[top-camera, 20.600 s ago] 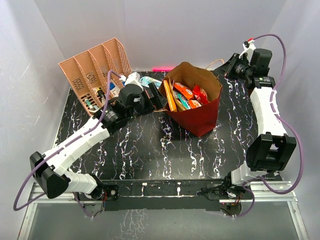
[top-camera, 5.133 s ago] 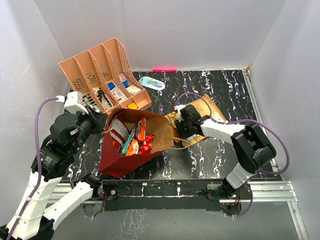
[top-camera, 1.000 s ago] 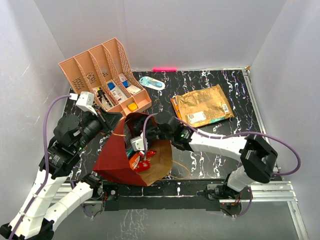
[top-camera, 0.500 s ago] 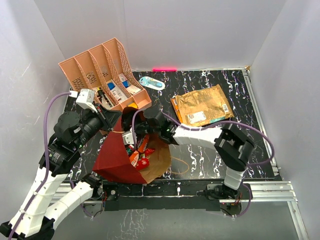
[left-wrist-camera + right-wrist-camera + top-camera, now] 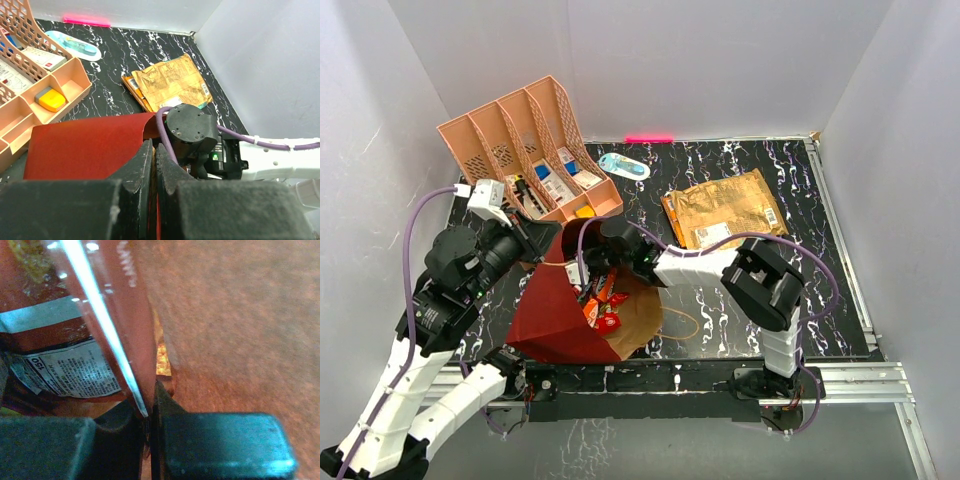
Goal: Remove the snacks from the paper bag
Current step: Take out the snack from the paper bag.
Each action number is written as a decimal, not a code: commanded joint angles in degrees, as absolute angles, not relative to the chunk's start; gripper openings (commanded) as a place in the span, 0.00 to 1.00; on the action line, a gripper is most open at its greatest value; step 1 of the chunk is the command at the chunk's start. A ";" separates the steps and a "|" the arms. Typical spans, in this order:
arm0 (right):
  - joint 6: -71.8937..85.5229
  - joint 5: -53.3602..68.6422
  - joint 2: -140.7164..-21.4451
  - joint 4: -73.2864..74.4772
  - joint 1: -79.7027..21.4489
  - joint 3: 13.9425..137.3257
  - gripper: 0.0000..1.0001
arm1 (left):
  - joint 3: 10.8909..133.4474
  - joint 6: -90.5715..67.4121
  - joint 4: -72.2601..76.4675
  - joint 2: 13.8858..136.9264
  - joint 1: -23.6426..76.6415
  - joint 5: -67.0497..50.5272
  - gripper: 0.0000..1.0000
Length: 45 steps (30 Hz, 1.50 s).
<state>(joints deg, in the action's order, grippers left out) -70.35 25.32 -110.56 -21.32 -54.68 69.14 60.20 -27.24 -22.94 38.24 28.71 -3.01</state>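
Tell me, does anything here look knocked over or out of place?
The red paper bag is not upright: it lies tipped on its side, handle pinched by the left gripper, packets crowding its open mouth. A gold packet lies flat on the table, outside it.

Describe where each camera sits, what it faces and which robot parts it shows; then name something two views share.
Top external: above and behind the bases, looking down on the table; both arms show, meeting at the paper bag.
Left wrist: on the left arm, facing the right arm past the left gripper, shut on the bag's handle.
Right wrist: inside the bag; right gripper shut on a red-brown packet.
Shared: top and left wrist both show the gold packet.
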 commanded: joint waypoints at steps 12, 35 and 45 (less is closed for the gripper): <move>-39.17 23.51 -89.60 -19.62 -53.42 65.40 0.08 | 60.91 -33.44 -24.60 36.05 28.69 13.34 0.00; -6.62 -10.81 -64.49 15.85 -53.39 88.22 0.08 | 62.87 -34.27 -28.47 37.27 28.76 16.02 0.00; -14.45 -49.11 -66.11 14.45 -51.40 83.95 0.08 | 62.95 -33.84 -29.00 37.62 28.70 16.17 0.00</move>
